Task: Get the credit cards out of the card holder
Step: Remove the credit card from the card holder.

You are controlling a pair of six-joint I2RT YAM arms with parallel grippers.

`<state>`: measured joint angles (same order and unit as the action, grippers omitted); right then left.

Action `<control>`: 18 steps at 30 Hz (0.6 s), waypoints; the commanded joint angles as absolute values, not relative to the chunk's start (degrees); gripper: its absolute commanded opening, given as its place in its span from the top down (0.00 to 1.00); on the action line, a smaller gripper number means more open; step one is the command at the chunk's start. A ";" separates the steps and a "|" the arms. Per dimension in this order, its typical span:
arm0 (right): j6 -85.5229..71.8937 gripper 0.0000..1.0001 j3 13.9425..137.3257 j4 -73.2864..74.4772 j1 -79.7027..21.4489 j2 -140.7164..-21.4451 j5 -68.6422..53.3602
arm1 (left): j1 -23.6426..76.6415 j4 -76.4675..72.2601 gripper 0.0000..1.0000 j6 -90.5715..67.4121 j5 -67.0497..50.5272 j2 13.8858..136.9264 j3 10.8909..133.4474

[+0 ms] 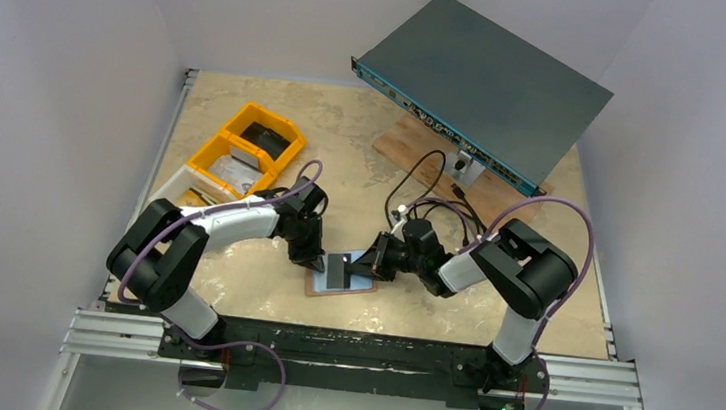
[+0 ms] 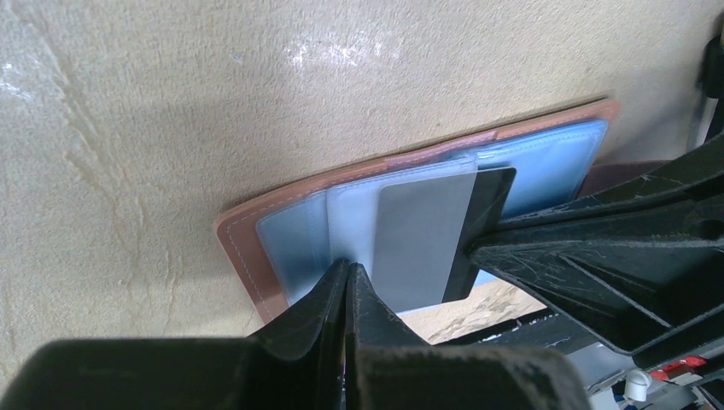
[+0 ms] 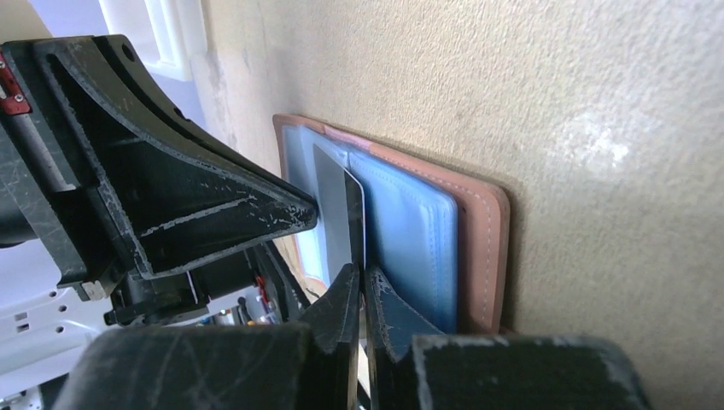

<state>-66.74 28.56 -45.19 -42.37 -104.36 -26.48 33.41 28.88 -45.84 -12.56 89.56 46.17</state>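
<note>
1. Holder (image 1: pixel 351 286) lies open and flat on the counter (image 1: pixel 230 288), pale inside up, near the front middle between the two arms. The left pincer (image 1: pixel 319 258) meets its left side and the right pincer (image 1: pixel 374 259) its right.
2. Only the top view gives that layout. The fingertips are too small there to read.
3. The left wrist view shows the left pincer's fingers pressed together on the holder's near edge, over a pale pocket. It also shows a dark card (image 2: pixel 493 201) lying partly under a cloudy sleeve, with its bare end toward the right pincer.
4. The right wrist view shows the card almost edge-on. The right pincer's fingers are closed to a thin slit on its near edge, a grip the left wrist view half hides.
5. I cannot tell whether pale cards sit in the pockets.
6. The counter is tan, mottled and faintly glossy.
7. Yellow bins (image 1: pixel 249 149) stand at the back left. At the back right, a flat grey box (image 1: pixel 486 81) rests on a wooden board (image 1: pixel 415 148), with black cables (image 1: pixel 420 175) running from it.
8. White walls close in three sides, and a metal rail (image 1: pixel 355 350) at the near edge carries the arm bases.
</note>
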 commanded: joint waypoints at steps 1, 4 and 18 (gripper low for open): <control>-63.98 1.00 26.60 -39.71 -41.82 -99.76 -23.65 | 33.41 31.41 1.00 -43.86 -6.44 92.38 45.16; -62.63 1.00 25.41 -36.75 -40.68 -96.50 -22.26 | 33.41 31.82 1.00 -43.86 -6.15 91.84 45.08; -58.09 1.00 24.19 -24.92 -38.15 -83.01 -19.42 | 33.40 35.42 1.00 -43.87 -4.98 89.16 49.28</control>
